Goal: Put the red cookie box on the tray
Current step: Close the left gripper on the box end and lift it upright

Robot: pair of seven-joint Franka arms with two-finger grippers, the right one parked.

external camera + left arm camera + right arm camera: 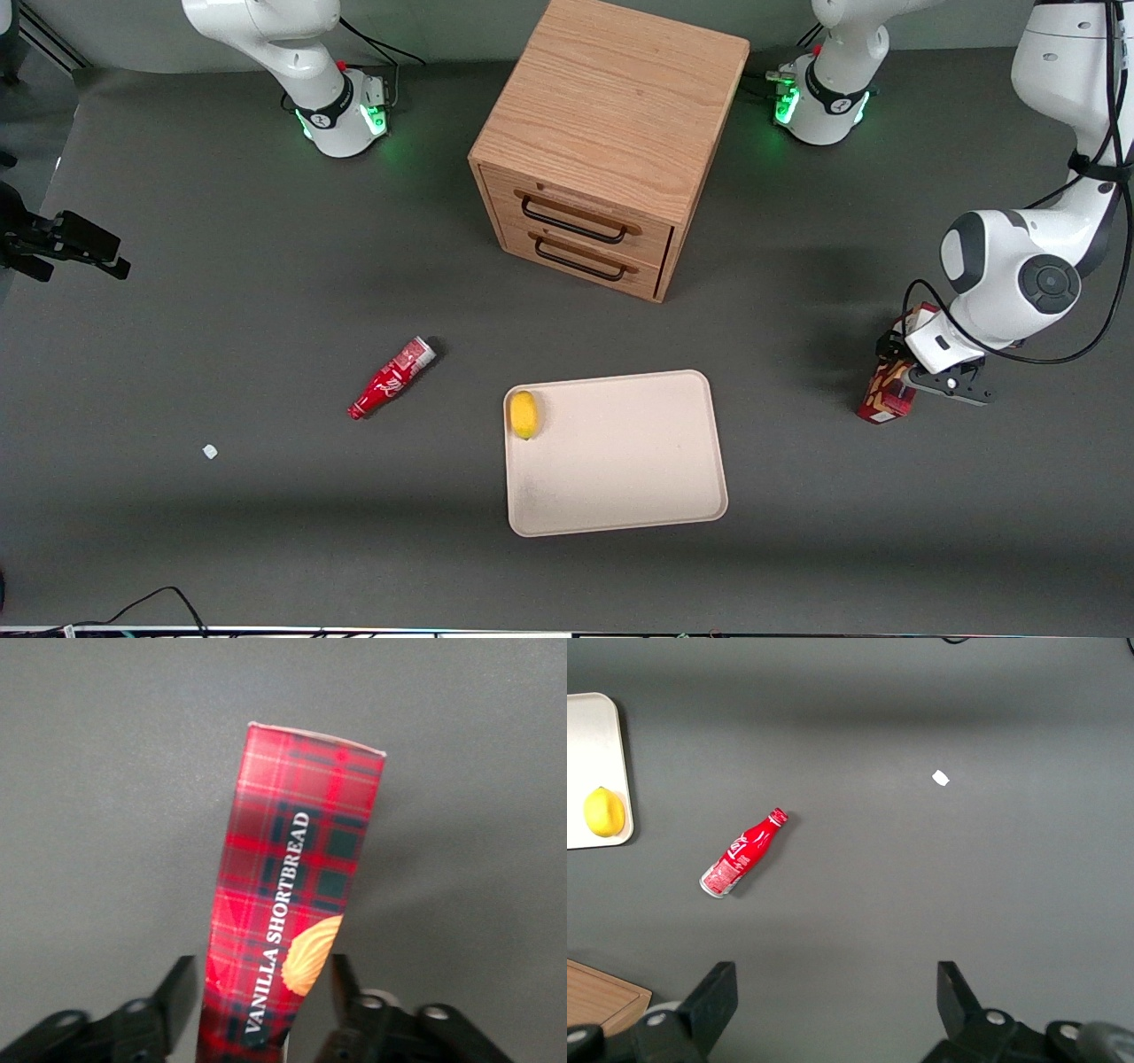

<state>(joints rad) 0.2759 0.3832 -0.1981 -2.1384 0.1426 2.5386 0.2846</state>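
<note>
The red cookie box (pixel 886 399) lies on the grey table toward the working arm's end, well apart from the tray. In the left wrist view it is red tartan with "VANILLA SHORTBREAD" and a tan cookie picture (pixel 292 877). My left gripper (pixel 905 377) is down over the box. Its fingers (pixel 177 997) stand open on either side of the box's near end (pixel 264 992), with small gaps showing. The cream-beige tray (pixel 638 461) lies nearer the front camera than the cabinet; one end of it shows in the right wrist view (pixel 592 735).
A yellow lemon (pixel 524 414) sits in one corner of the tray. A small red bottle (pixel 390 379) lies toward the parked arm's end, with a white scrap (pixel 210 452) nearby. A wooden drawer cabinet (pixel 602 151) stands at the middle, farther from the camera.
</note>
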